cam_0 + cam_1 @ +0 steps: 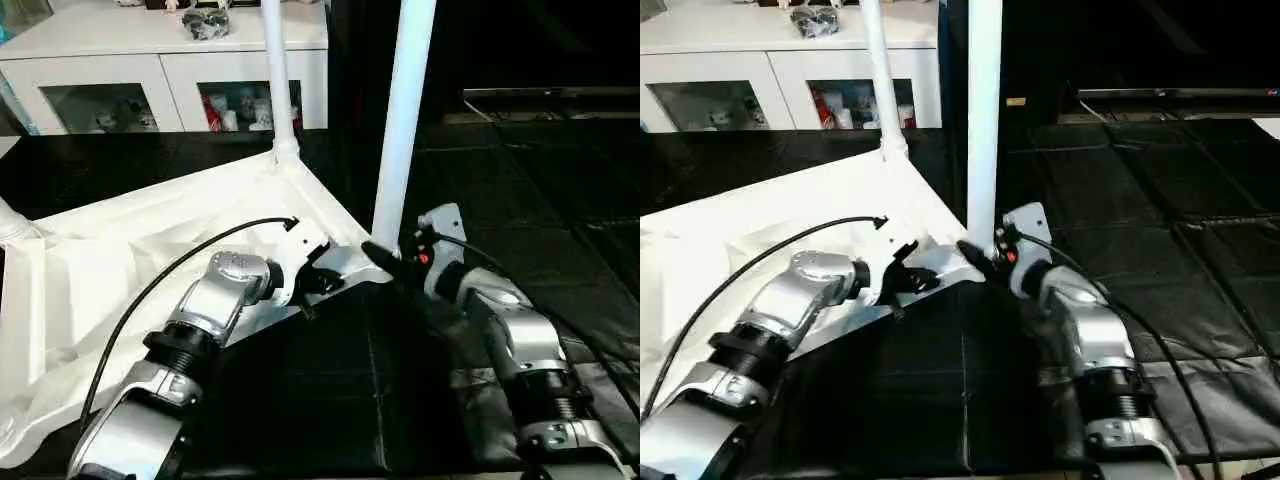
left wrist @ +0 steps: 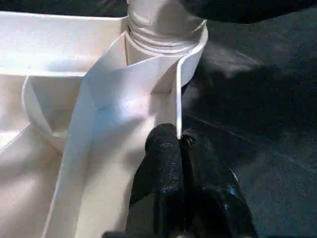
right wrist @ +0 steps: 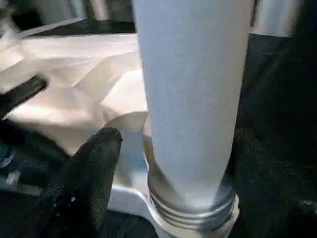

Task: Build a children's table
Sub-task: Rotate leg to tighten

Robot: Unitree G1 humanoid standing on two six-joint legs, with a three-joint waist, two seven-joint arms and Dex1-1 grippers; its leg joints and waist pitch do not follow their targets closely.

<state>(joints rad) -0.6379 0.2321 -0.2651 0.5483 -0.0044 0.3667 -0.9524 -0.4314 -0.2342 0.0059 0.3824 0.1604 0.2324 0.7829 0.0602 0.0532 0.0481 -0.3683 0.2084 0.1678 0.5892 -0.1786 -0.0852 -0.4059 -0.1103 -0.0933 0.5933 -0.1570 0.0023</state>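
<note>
White plastic tabletop (image 1: 150, 270) lies underside-up on the dark floor, left gripper (image 2: 179, 148) pinched shut on its rim beside the near corner socket to steady it, while right gripper (image 3: 168, 163) straddles the leg (image 1: 400, 130) there, fingers spread.

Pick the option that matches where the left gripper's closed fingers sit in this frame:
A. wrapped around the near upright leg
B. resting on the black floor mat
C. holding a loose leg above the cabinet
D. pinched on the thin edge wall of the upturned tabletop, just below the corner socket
D: the left wrist view shows the left gripper shut on the tabletop's thin rim wall, close to the socket where the near leg stands.
</note>
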